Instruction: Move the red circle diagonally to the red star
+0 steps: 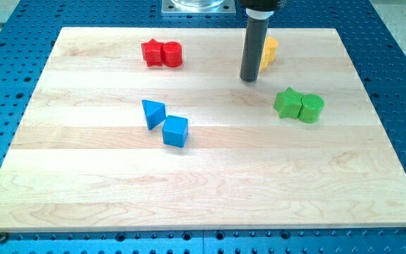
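Observation:
The red circle (173,54) sits near the view's top left of the wooden board (203,190). It touches the red star (151,53) on that star's right side. My tip (249,79) is down on the board well to the right of both red blocks and a little lower. It stands just left of a yellow block (268,52), whose left part the rod hides.
A green star (286,102) and a green circle (311,108) sit side by side at the right. A blue triangle (153,113) and a blue cube (175,131) lie left of centre. A blue perforated table (400,85) surrounds the board.

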`<state>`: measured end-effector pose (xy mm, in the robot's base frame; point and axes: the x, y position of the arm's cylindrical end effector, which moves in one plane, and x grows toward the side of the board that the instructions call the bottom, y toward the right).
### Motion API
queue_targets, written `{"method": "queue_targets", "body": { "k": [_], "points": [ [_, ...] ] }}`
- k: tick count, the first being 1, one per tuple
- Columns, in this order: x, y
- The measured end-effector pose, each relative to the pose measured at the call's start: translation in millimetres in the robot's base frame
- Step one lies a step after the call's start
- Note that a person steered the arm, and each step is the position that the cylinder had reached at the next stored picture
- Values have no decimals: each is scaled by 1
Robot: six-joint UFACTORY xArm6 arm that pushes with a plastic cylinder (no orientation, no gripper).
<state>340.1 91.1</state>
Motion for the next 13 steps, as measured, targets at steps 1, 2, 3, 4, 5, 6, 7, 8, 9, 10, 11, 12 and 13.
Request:
{"method": "queue_targets", "body": {
  "k": [1, 2, 3, 4, 5, 6, 7, 8, 9, 10, 11, 12, 13],
  "points": [
    [3, -1],
    [18, -39],
    [-7, -109],
    [-57, -101],
    [-90, -112],
    [-91, -185],
    [-41, -206],
    [-45, -176],
    [-59, -124],
    [-63, -106],
    [-67, -112],
    [-81, -82],
    [-110, -109]
  ]
}}
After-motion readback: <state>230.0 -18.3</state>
